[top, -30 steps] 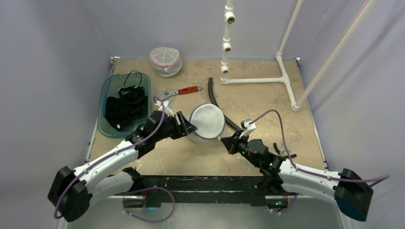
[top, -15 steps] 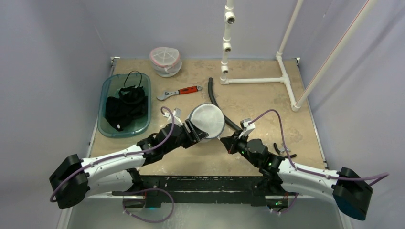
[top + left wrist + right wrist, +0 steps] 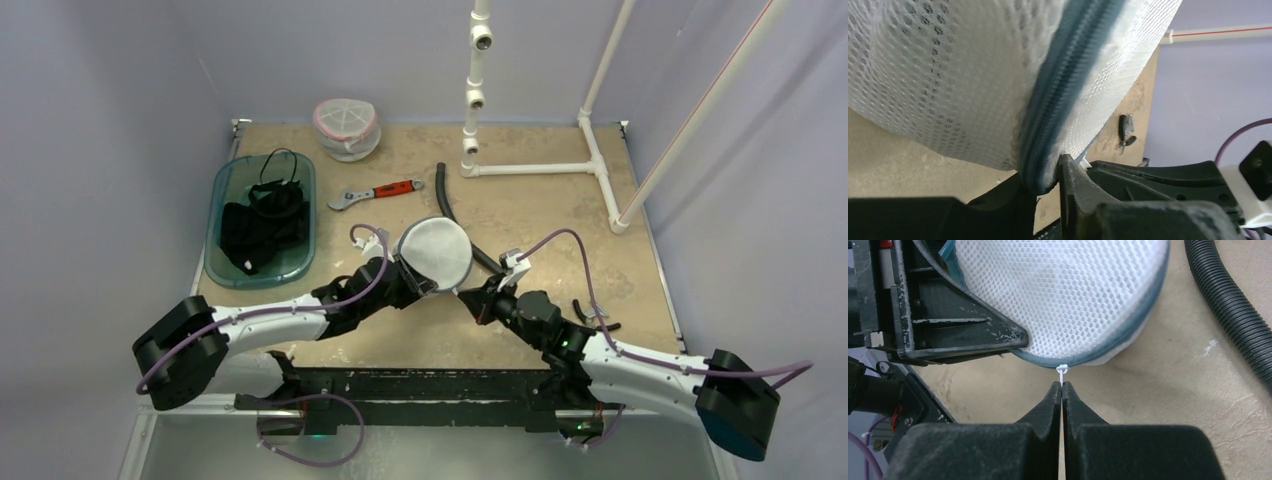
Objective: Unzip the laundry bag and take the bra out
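The left hand [image 3: 1045, 174] pinches the bag [image 3: 435, 252] at its zipper [image 3: 1060, 90] — the right hand [image 3: 1062, 388] is clamped on the white pull [image 3: 1062, 370].

Laundry bag [image 3: 1068, 295]: white mesh cloth, matt. Zipper [image 3: 1048, 110]: blue-grey woven tape. Zip pull [image 3: 1062, 371]: white plastic. Hose [image 3: 1233, 310]: black, ribbed. Table [image 3: 1173, 405]: beige, rough, matt.

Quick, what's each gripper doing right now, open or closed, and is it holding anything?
Left gripper: shut, clamped on the edge of the mesh laundry bag.
Right gripper: shut, pinching the white zipper pull.
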`<state>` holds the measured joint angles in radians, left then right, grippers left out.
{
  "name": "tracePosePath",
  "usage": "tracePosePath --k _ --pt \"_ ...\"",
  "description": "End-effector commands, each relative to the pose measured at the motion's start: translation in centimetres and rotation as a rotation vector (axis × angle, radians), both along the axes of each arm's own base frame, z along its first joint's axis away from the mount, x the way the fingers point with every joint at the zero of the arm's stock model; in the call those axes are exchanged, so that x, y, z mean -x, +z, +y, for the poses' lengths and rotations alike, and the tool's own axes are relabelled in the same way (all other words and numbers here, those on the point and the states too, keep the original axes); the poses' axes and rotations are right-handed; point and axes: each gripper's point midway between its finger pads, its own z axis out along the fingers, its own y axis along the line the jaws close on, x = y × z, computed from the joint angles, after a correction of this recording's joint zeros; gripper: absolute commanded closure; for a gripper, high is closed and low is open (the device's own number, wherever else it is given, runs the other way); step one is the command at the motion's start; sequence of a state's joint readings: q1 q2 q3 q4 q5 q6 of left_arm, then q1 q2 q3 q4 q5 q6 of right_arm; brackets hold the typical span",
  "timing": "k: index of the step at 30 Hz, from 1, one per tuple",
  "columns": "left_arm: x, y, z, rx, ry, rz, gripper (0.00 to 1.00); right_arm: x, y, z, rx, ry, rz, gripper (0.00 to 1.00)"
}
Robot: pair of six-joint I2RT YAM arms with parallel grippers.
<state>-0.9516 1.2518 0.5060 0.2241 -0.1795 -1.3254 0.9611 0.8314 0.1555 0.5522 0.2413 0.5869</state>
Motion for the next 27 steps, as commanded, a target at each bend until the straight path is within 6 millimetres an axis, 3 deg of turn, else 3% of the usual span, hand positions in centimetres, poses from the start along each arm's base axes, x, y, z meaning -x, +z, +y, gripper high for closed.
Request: tracePosePath --k 1,3,13,19,27 --pt "-1.6 2.4 -1.1 0.024 0.031 -0.056 0.88 -0.3 2.6 1.2 -0.050 0.036 -0.054 1.00" --pt "-1.8 2.6 -0.8 0.006 0.037 -0.067 0.99 -0.3 2.6 1.1 -0.045 0.031 -0.057 1.00" --pt "-2.1 6.3 1.6 -0.046 0.071 -0.160 1.00 -1.2 2.2 -0.2 -0.014 -0.055 -0.049 1.00" --pt "-1.8 8.3 1.9 -0.038 0.021 -0.194 1.00 -2.1 1.6 -1.5 0.002 -0.150 -0.027 1.00" --pt "-1.2 7.9 3.6 -0.067 -0.035 -0.172 1.00 -2.9 0.8 -2.6 0.006 -0.246 0.007 1.00"
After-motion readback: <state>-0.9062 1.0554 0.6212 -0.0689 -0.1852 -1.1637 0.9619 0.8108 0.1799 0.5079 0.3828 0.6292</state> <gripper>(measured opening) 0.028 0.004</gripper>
